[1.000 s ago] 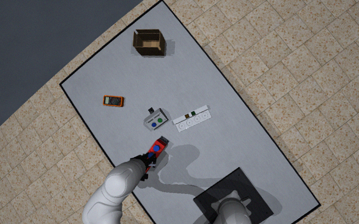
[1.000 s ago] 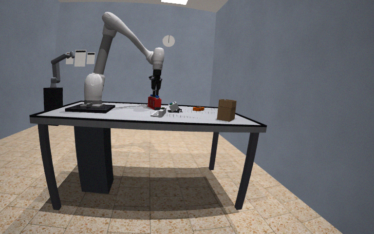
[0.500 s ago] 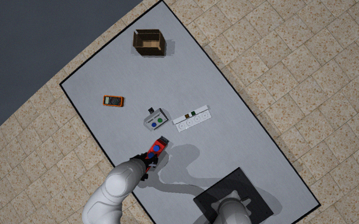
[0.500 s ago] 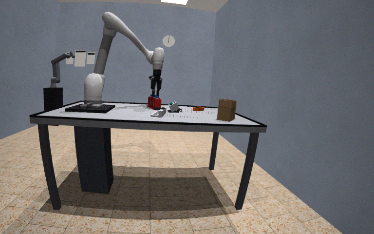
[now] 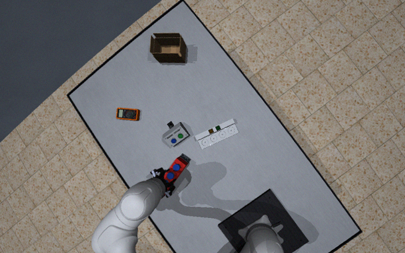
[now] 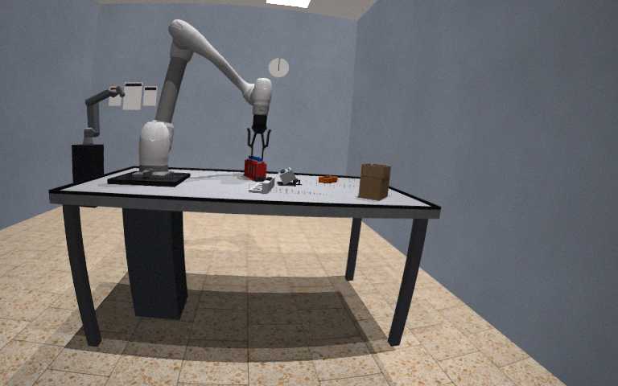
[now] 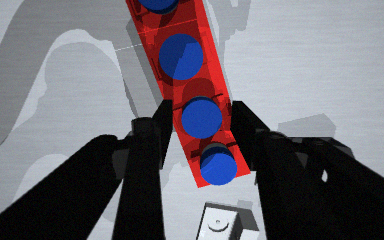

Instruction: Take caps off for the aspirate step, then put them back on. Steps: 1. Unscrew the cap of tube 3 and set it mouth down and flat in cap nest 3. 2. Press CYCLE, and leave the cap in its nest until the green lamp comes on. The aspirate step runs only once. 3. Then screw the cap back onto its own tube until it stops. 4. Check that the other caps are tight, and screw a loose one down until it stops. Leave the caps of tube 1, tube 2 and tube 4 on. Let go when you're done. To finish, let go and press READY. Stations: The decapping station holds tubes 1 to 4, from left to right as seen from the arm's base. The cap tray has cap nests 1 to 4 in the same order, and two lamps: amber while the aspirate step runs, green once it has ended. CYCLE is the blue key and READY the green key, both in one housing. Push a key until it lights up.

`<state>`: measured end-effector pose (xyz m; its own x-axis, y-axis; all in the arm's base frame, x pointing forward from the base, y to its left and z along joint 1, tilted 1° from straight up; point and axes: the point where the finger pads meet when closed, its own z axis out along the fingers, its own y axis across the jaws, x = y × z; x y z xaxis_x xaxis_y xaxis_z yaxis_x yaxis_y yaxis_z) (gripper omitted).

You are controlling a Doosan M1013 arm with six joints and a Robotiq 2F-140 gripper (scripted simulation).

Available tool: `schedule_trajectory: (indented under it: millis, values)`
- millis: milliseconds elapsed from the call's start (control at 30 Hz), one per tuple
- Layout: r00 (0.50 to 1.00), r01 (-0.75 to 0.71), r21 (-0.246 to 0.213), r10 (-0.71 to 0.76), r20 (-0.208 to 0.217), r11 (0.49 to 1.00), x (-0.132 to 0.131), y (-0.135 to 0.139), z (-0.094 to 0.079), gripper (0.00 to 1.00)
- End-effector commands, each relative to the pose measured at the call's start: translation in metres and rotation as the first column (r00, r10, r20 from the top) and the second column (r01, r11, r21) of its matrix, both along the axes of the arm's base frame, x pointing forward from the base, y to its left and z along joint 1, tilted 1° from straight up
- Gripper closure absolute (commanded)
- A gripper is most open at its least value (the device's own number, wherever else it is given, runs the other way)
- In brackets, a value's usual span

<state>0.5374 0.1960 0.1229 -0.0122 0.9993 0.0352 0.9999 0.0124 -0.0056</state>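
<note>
Near the centre of the wrist view, the gripper [image 7: 201,131] hangs over the red decapping station [image 7: 187,75], its fingers apart on either side of a blue cap [image 7: 201,118] — gripping nothing. Lower left of centre in the top view, that station [image 5: 176,167] lies below the key housing [image 5: 176,134] and cap tray [image 5: 216,134] — all four blue caps on their tubes.

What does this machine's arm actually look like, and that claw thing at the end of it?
The arm is smooth, glossy pale grey, built of rounded tube sections with bulging joints, and stands on a flat black base plate. No loose cables or markings show. Its hand is matte black: a short black wrist piece, then two thin, jointed fingers made of angular bars.
</note>
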Motion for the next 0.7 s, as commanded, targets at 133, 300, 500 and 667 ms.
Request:
schedule_trajectory:
  millis: [133, 300, 500, 667]
  values:
    - [0.983, 0.182, -0.022, -0.182, 0.003, 0.983, -0.0009, -0.0004, 0.0011, 0.59]
    - [0.983, 0.182, -0.022, -0.182, 0.003, 0.983, -0.0009, -0.0005, 0.0011, 0.70]
    - [0.983, 0.182, -0.022, -0.182, 0.003, 0.983, -0.0009, -0.0004, 0.0011, 0.70]
    - [0.983, 0.182, -0.022, -0.182, 0.003, 0.983, -0.0009, -0.0004, 0.0011, 0.70]
